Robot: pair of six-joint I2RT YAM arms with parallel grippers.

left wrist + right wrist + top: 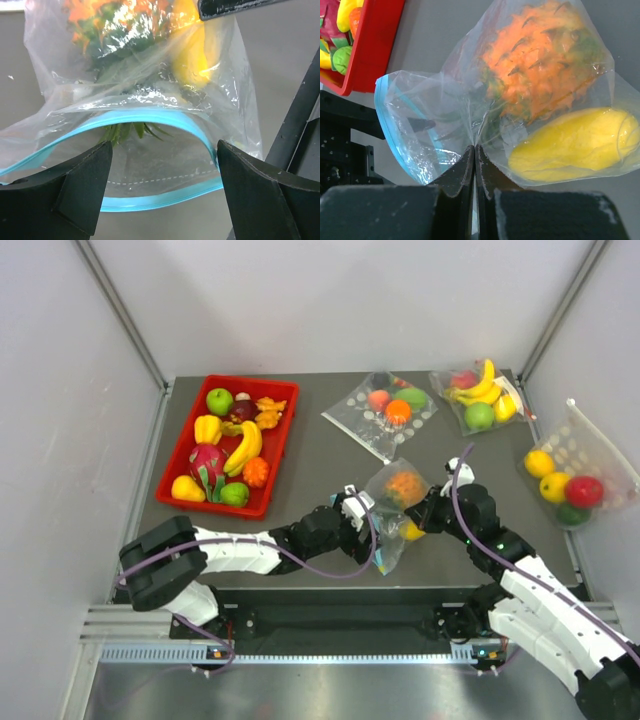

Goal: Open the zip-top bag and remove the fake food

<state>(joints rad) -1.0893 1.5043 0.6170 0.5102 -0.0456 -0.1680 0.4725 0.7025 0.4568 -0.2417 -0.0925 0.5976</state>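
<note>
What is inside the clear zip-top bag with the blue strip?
An orange pineapple with green leaves and a yellow fruit show through the zip-top bag. Anything behind them is covered from view.

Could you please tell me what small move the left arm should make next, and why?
Probably ease the open left gripper forward into the mouth of the zip-top bag: its teal strip gapes, the pineapple sits beyond, and the right gripper pinches the bag.

Wide-spread left end effector (164, 165) faces the zip-top bag's (165, 107) seemingly parted mouth.
</note>
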